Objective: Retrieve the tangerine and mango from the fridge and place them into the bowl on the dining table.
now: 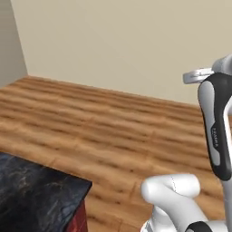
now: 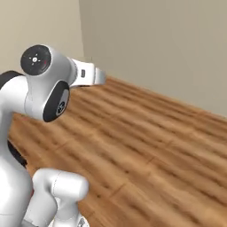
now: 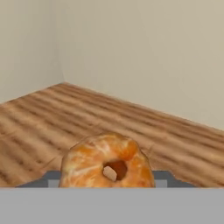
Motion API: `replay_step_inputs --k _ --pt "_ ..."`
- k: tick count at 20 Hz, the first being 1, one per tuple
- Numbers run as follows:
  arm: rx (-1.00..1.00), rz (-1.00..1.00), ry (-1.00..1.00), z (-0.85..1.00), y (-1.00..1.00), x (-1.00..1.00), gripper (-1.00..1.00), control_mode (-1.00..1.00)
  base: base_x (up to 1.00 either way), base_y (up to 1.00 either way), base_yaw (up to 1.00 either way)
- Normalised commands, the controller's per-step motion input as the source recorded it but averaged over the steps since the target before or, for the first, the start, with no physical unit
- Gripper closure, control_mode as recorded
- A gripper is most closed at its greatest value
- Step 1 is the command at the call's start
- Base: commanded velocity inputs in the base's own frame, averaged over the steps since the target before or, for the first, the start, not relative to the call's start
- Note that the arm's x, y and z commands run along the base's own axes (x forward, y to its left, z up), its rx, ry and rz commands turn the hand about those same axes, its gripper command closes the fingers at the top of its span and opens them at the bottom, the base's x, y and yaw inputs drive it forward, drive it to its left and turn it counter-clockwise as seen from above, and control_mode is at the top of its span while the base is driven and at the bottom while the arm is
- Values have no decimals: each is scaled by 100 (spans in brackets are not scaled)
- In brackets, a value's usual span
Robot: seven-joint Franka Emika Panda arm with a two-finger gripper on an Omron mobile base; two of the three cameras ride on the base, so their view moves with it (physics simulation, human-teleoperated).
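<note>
In the hand view, the tangerine (image 3: 94, 159), peeled-looking and orange with a dark hollow in its middle, sits at the bottom centre. My gripper (image 3: 107, 177) is shut on it, and grey finger parts (image 3: 52, 176) show on either side of the fruit. One corner of the dining table (image 1: 31, 199), glossy black marbled top on a red base, shows at the lower left of the left base view. The mango, the fridge and the bowl are out of view.
Wooden plank floor (image 1: 113, 127) stretches ahead to plain beige walls (image 1: 136, 41) that meet in a corner (image 3: 59, 65). My white arm (image 2: 44, 84) rises high in both base views.
</note>
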Motion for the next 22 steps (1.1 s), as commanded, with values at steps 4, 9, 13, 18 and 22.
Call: replay_step_inputs --k 4,9,13,18,22 --pt "0 0 0 0 0 0 100 100 100 -1 71" --pt "0 0 0 0 0 0 100 100 100 -2 71" --pt "0 0 0 0 0 0 100 100 100 -5 70" --pt "0 0 0 0 0 0 100 100 100 -26 71" --pt "0 0 0 0 0 0 100 100 97 -30 68"
